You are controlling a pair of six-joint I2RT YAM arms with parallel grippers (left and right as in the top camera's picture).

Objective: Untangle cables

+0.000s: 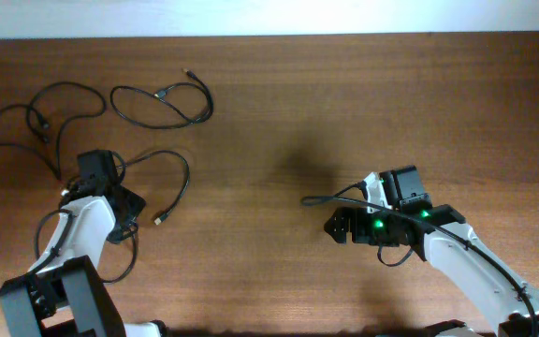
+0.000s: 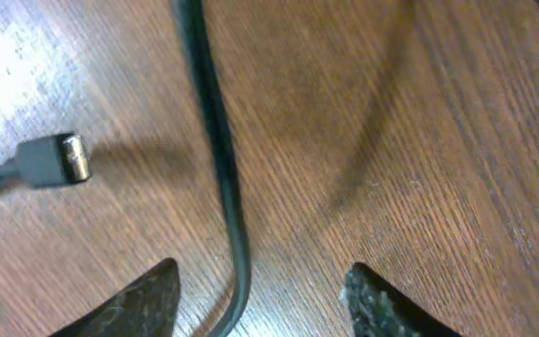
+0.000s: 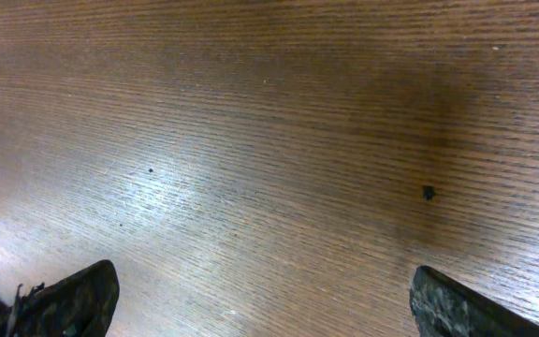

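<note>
**Three cables lie apart at upper left; both end effectors open**

In the overhead view the cables all lie in the upper left of the frame on the wooden counter, spread as three separate loops. The left cable sprawls nearest the left edge. The middle cable forms a flat oval just right of it, with one loose end pointing toward the top of the frame. The lower cable arcs out from beside the left arm and bends down to a plug below it. Whether any two loops touch cannot be told.

In the left wrist view the left end effector has its fingers spread. A cable runs down the frame and passes between them without being pinched. Which of the three it is cannot be told. A black plug with a metal tip lies on the wood at the left of that frame.

The right end effector sits at the lower right of the overhead view, well apart from all three loops. Its fingers stand wide apart over bare wood, holding nothing.
</note>
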